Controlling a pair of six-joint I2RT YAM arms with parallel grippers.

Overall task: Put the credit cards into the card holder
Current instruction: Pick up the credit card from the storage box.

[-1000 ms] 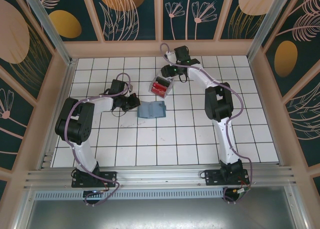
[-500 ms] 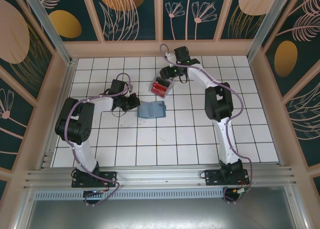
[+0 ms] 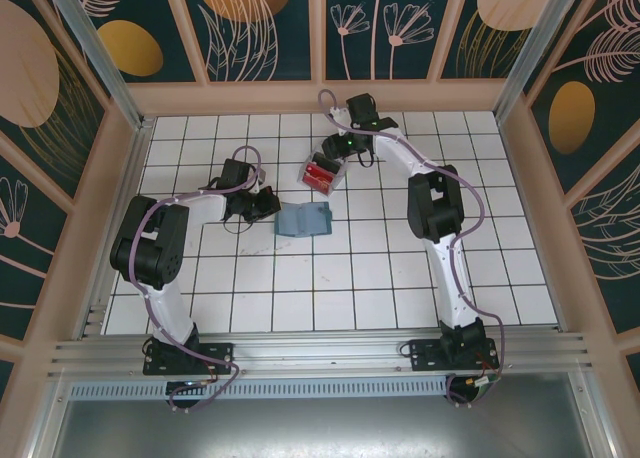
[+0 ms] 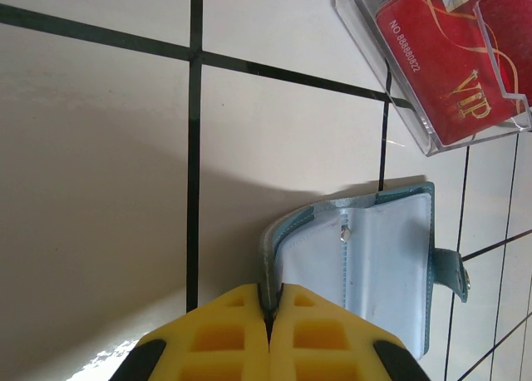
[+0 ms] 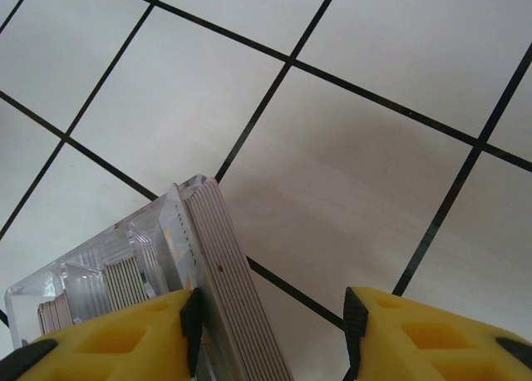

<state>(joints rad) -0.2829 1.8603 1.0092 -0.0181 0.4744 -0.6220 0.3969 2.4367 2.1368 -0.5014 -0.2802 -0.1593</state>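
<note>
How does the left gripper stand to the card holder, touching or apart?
Touching. The left wrist view shows the left gripper shut on the folded edge of the card holder, with that edge pinched between its yellow fingers.

I see red credit cards (image 4: 445, 65) with gold swirls and VIP lettering. The card holder (image 4: 374, 264) is teal outside and pale blue inside. The tiles (image 4: 100, 148) are white with black lines. The left gripper (image 4: 268, 302) and right gripper (image 5: 270, 314) are yellow.
</note>
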